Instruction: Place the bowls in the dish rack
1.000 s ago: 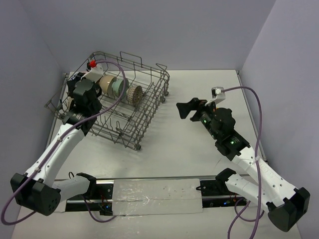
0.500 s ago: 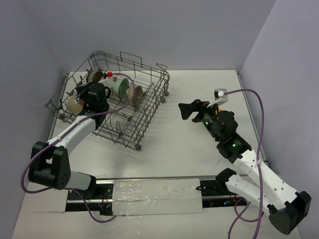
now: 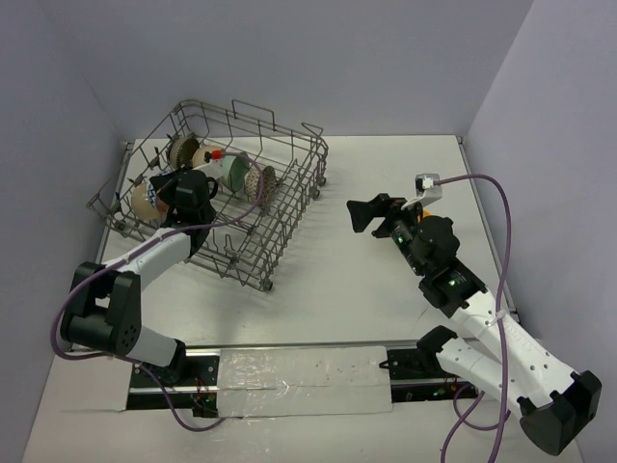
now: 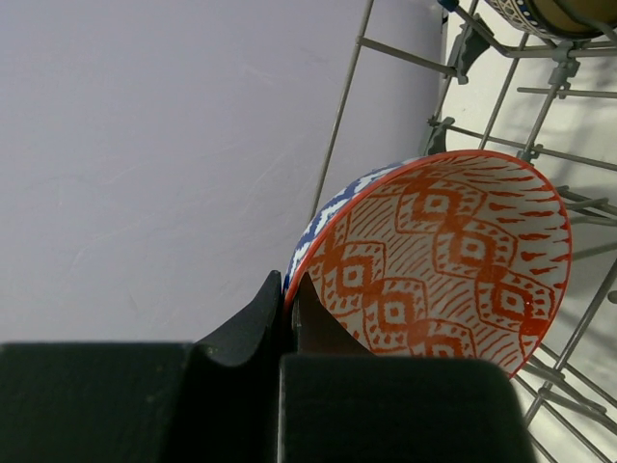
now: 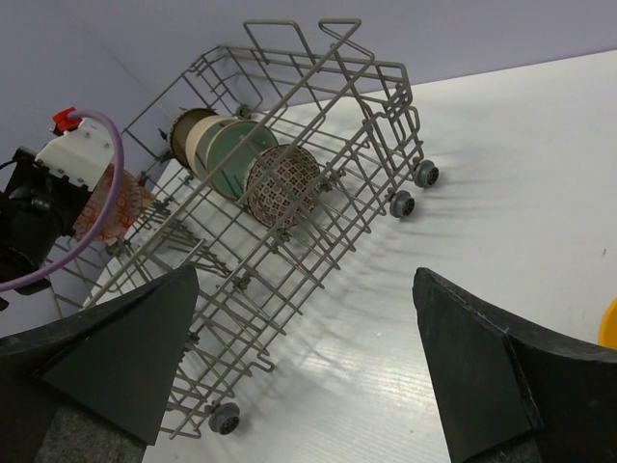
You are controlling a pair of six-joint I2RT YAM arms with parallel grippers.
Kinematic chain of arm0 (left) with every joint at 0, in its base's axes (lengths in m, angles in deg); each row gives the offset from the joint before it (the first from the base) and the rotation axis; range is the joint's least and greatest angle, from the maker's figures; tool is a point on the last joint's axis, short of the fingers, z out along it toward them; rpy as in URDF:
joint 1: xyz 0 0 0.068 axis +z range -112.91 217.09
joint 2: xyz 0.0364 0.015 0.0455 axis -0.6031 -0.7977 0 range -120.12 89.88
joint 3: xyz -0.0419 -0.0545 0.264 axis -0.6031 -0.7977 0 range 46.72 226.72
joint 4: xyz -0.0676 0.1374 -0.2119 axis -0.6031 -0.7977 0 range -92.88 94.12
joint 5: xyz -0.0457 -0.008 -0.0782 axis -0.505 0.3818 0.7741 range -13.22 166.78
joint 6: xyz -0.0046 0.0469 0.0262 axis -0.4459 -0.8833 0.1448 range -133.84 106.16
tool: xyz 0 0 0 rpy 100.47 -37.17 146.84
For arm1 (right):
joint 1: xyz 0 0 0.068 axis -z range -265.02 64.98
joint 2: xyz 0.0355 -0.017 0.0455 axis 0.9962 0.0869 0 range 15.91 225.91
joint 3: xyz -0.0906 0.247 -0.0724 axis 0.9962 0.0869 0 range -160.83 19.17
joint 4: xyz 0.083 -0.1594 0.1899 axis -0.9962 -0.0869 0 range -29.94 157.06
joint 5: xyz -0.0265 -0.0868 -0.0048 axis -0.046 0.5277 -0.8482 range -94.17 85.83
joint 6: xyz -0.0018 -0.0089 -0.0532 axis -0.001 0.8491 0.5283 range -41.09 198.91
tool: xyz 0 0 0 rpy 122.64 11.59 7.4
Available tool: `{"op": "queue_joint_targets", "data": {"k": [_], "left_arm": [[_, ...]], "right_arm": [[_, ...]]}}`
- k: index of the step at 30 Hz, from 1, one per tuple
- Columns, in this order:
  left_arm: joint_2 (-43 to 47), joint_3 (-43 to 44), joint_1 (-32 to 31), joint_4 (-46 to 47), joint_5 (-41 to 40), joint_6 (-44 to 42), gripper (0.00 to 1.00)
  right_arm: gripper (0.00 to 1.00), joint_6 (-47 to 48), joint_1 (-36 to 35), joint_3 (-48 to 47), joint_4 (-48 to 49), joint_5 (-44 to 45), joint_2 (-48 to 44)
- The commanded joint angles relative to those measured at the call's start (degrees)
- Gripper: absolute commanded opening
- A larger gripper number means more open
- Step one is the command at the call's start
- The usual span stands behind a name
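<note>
left gripper [image 4: 287, 294]: pinching orange-patterned bowl [image 4: 443, 260] by its rim, standing it edgewise in dish rack [image 3: 289, 205]
right gripper [image 5: 304, 338]: hovering, jaws gaping wide

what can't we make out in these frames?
- Right wrist view: orange-yellow thing cut off by the right edge; unidentifiable.
- Right wrist view: row of bowls in the dish rack overlap, count unclear; too small in top view.
- Left wrist view: patterned bowl in the left gripper hides what lies beneath it; seated or not, unclear.
- Left wrist view: another bowl cut by the top edge.
</note>
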Motion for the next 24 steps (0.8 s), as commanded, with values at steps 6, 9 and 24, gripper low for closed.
{"op": "queue_joint_targets", "data": {"k": [6, 9, 24], "left_arm": [[-0.5, -2.4, -0.1, 6.5, -0.8, -2.1, 0.00], [0.4, -3.6, -0.6, 6.4, -0.5, -1.9, 0.00], [-0.3, -5.3, -3.0, 3.7, -1.2, -2.9, 0.06]], "right_arm": [[1.00, 0.9, -0.3, 1.0, 2.9, 1.7, -1.3], [1.00, 0.7, -0.2, 1.1, 3.0, 2.3, -1.3], [1.00, 0.4, -0.3, 1.6, 3.0, 3.5, -1.9]]}}
